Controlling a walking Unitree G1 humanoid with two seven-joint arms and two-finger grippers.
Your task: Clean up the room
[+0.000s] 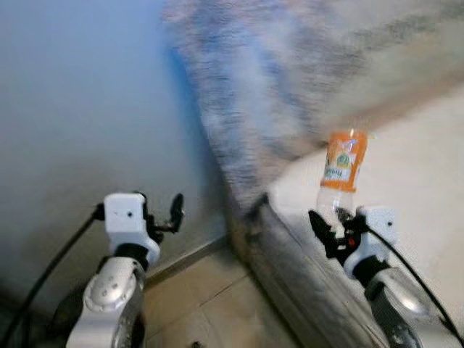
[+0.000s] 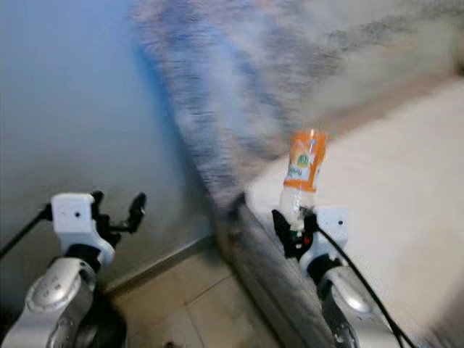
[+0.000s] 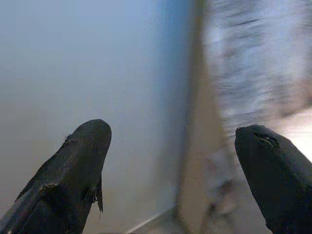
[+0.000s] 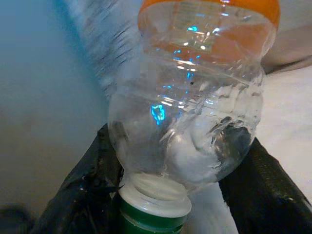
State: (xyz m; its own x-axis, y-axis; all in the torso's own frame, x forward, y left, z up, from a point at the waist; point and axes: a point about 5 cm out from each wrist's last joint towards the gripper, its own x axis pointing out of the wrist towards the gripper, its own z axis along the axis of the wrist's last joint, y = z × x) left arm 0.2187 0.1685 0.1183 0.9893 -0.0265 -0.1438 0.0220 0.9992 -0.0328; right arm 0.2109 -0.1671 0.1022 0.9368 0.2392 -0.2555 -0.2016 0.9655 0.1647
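A clear plastic bottle [image 1: 341,183] with an orange label is held upside down in the right gripper [image 1: 335,230], its green cap [image 4: 152,214] pointing down toward the wrist and its base up. The two black fingers [image 4: 83,190] clamp the bottle's clear shoulder just above the cap, one on each side. The bottle appears empty, its walls dented and catching blue glints.

Behind and beside the bottle lies a pale mattress surface [image 1: 420,181], with a blurred grey-blue patterned cover [image 1: 275,80] rising beyond it. Below the bottle, the bed's grey padded edge [image 1: 290,268] runs diagonally down toward the robot.

To the bottle's left, across the bed's corner, a plain blue-grey wall [image 1: 80,109] stands, meeting a tan tiled floor [image 1: 210,304] at a light skirting strip.

The left gripper [image 1: 165,216] hovers in front of that wall, well apart from the bottle, its fingers [image 3: 80,161] spread wide and holding nothing. The head views are motion-blurred.
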